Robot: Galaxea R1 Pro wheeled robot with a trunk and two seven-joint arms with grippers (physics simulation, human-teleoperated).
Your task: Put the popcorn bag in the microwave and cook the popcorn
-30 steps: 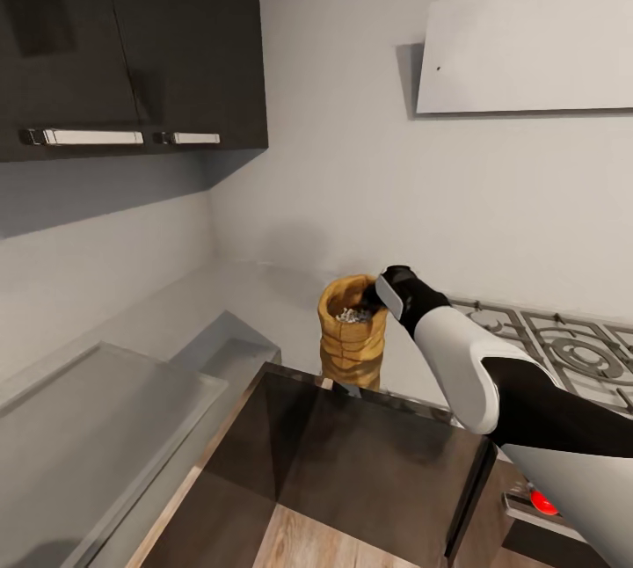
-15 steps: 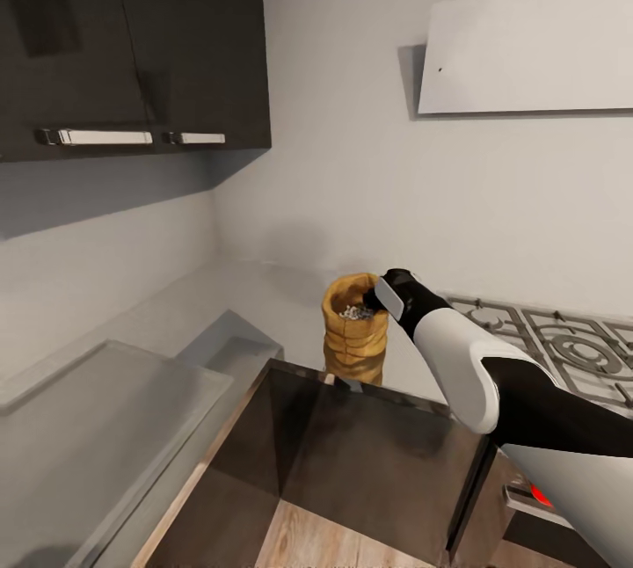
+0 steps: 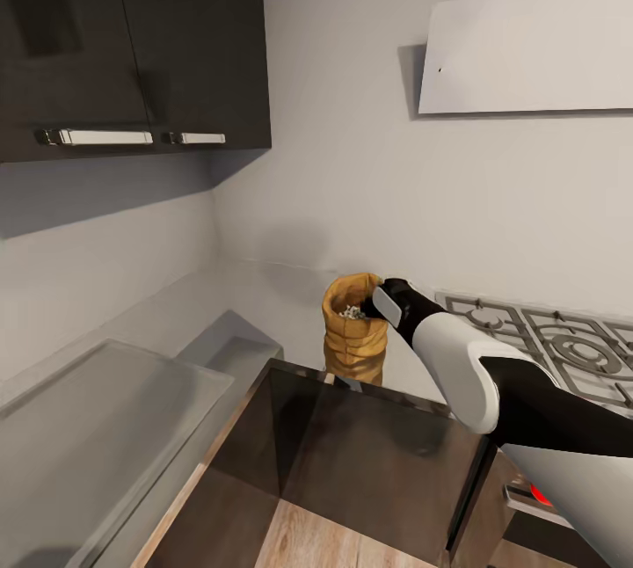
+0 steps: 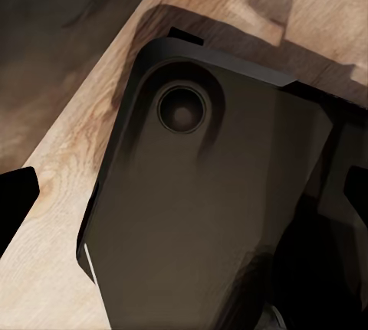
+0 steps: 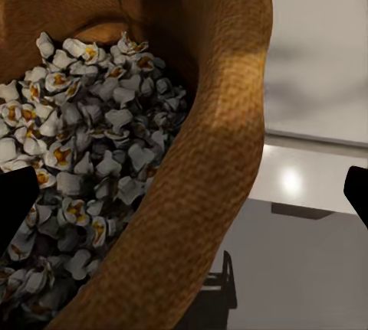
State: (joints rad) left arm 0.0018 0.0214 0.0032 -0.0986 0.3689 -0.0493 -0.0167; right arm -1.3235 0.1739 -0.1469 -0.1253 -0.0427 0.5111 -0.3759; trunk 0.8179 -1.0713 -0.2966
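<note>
head view, right end effector (image 3: 374,304) straddling popcorn bag (image 3: 352,344) rim, grip unclear

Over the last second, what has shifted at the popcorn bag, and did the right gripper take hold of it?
The right gripper slid a little toward the popcorn bag, over its rolled rim. The right wrist view shows the rim between the fingertips, apart from both: no hold yet. The head camera shifted slightly early on. The bag kept its upright place on the countertop, popcorn still inside.

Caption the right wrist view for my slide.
Right hand straddling the popcorn bag rim, popcorn heaped inside.
</note>
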